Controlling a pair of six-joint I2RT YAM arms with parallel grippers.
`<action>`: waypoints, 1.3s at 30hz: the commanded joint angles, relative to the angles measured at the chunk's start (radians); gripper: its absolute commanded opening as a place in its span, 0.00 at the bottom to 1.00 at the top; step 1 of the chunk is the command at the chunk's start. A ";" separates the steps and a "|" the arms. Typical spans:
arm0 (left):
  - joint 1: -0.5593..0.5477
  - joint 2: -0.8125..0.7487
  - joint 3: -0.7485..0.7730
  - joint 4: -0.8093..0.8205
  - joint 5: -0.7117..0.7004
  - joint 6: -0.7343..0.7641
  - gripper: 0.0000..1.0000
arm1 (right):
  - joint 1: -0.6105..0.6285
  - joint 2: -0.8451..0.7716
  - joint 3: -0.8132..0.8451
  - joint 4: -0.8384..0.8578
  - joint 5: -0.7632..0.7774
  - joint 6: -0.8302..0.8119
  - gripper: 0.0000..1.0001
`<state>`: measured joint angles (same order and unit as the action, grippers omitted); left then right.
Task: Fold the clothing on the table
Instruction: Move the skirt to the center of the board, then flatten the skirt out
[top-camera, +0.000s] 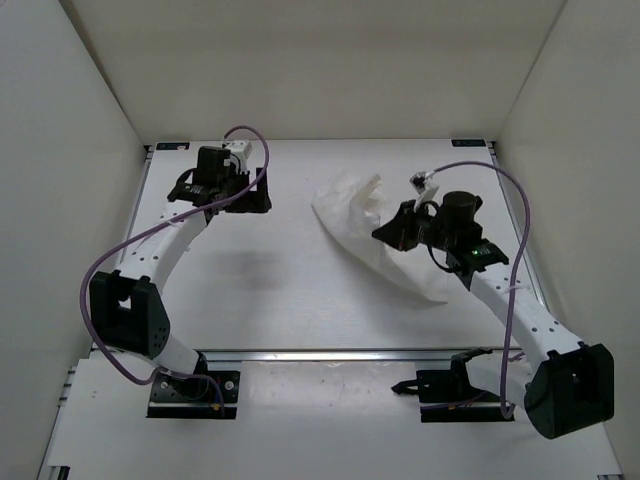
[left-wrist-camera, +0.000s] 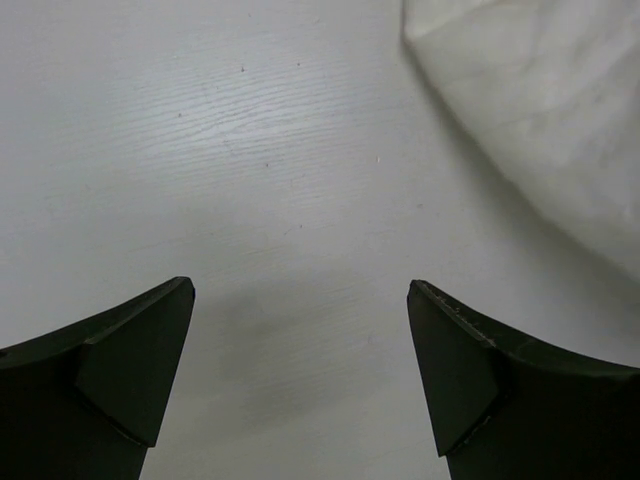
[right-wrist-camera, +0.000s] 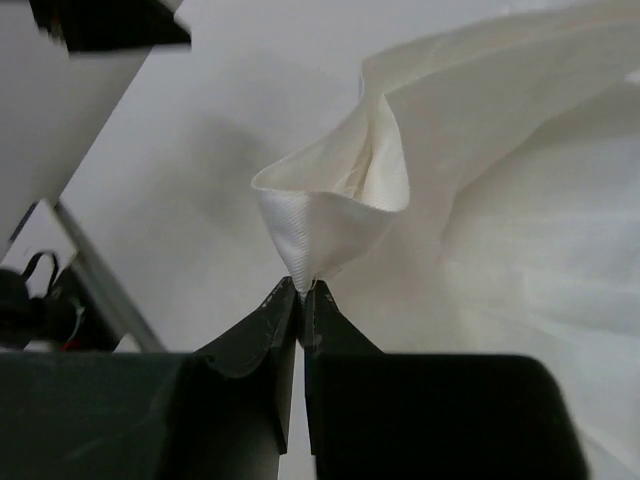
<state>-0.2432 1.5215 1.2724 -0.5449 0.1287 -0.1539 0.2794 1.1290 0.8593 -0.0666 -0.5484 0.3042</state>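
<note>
- While the clothing (top-camera: 352, 212) lies crumpled right of centre on the table (top-camera: 280, 300), the right tool (right-wrist-camera: 303, 290) is pinched tight on a raised fold of it.
- Holding nothing, the left tool (left-wrist-camera: 300, 295) gapes wide above the table left of the clothing.

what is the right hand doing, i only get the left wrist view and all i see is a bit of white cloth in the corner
Observer: The right hand is shut on a puckered edge of the clothing.
Operator: is the cloth lifted or flat
Observer: The pinched edge stands in a peak at the fingertips, and the rest trails down, crumpled, onto the table.
Operator: where's my left hand relative to it
Observer: From above, the left hand sits to the left of the clothing, apart from it, with bare table between them.
</note>
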 joint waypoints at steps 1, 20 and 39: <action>-0.001 -0.020 0.071 0.026 0.054 0.014 0.99 | 0.023 -0.017 -0.121 -0.060 -0.194 0.099 0.00; -0.247 0.379 0.387 -0.010 0.142 0.325 0.98 | -0.091 -0.042 -0.152 -0.204 -0.042 0.039 0.84; -0.073 0.198 0.119 0.102 0.143 0.136 0.98 | 0.104 0.373 0.027 -0.067 -0.015 -0.031 0.00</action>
<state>-0.3412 1.8534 1.4277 -0.4984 0.2474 0.0246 0.3588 1.5028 0.8383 -0.1932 -0.5499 0.2840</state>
